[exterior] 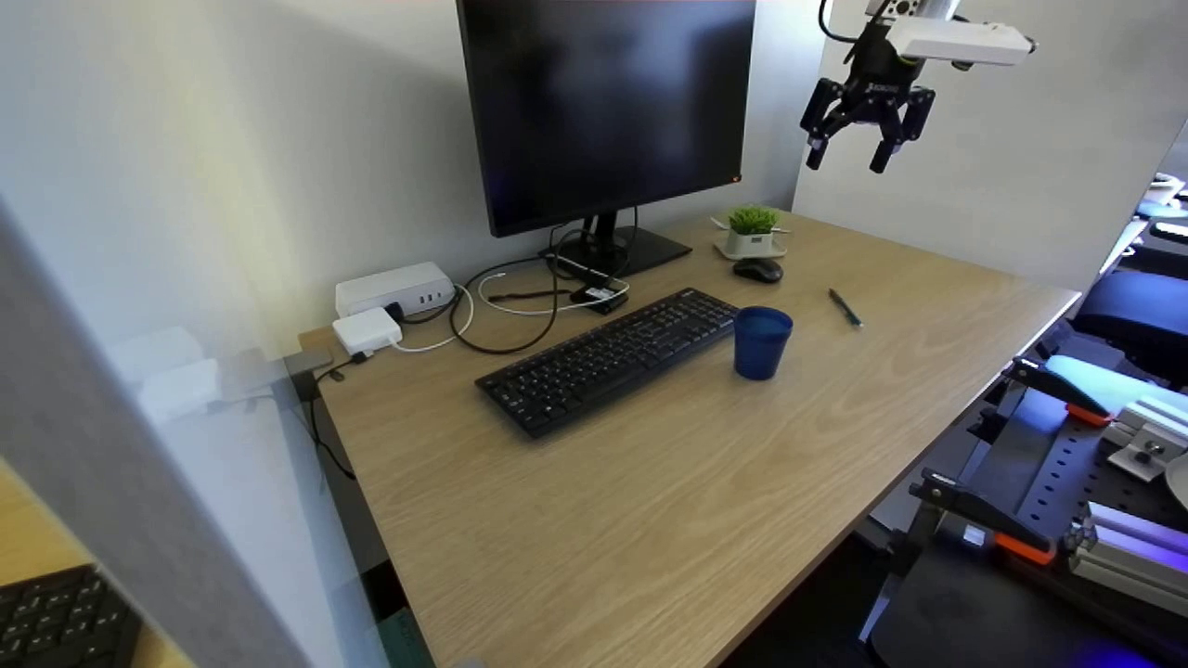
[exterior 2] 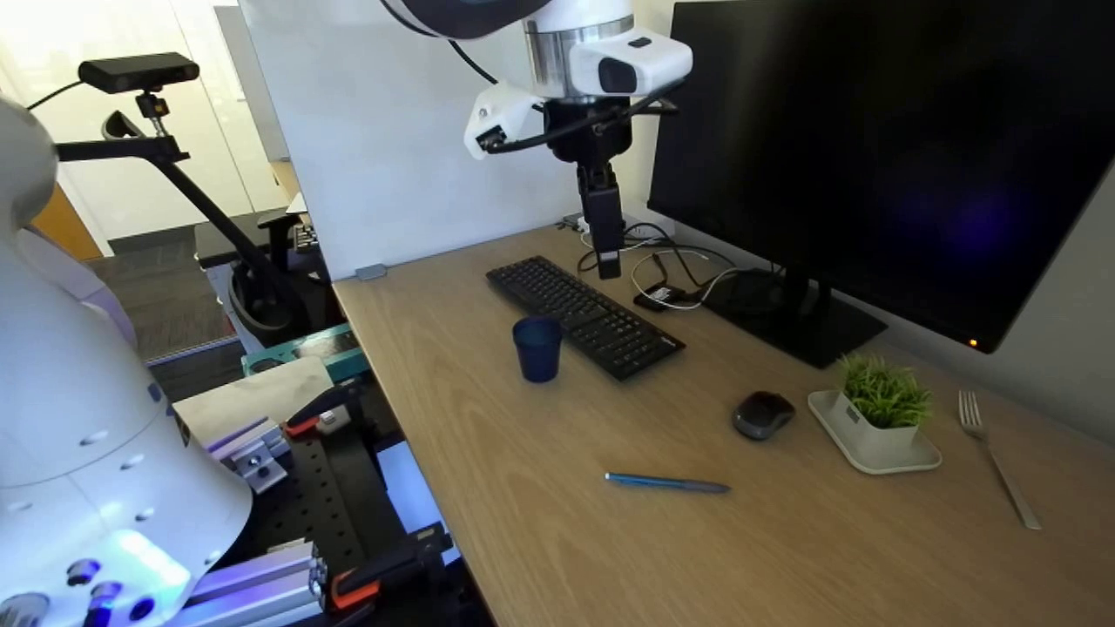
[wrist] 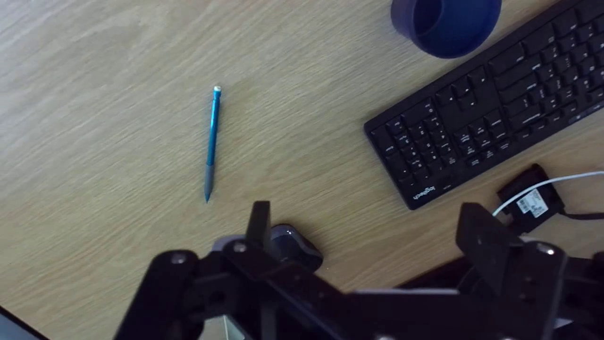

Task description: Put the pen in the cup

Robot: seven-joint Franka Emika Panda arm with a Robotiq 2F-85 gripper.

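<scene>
The pen, a slim blue stick with a grey grip, lies flat on the table in both exterior views [exterior: 845, 307] [exterior 2: 667, 482]. It also shows at left of centre in the wrist view [wrist: 213, 141]. The dark-blue cup stands upright beside the keyboard in both exterior views [exterior: 761, 345] [exterior 2: 537, 350]. Its open top shows at the upper edge of the wrist view [wrist: 448, 28]. My gripper [exterior: 846, 162] is open and empty, high above the table, pointing down. It shows edge-on in an exterior view [exterior 2: 609, 266]. Its fingers are wide apart in the wrist view [wrist: 365, 208].
A black keyboard [exterior 2: 588, 315] lies close beside the cup. A mouse [exterior 2: 763, 414], a potted plant on a white tray [exterior 2: 875, 448] and a fork [exterior 2: 997, 457] lie past the pen. A monitor [exterior: 613, 102] and cables [exterior: 506, 348] stand along the wall.
</scene>
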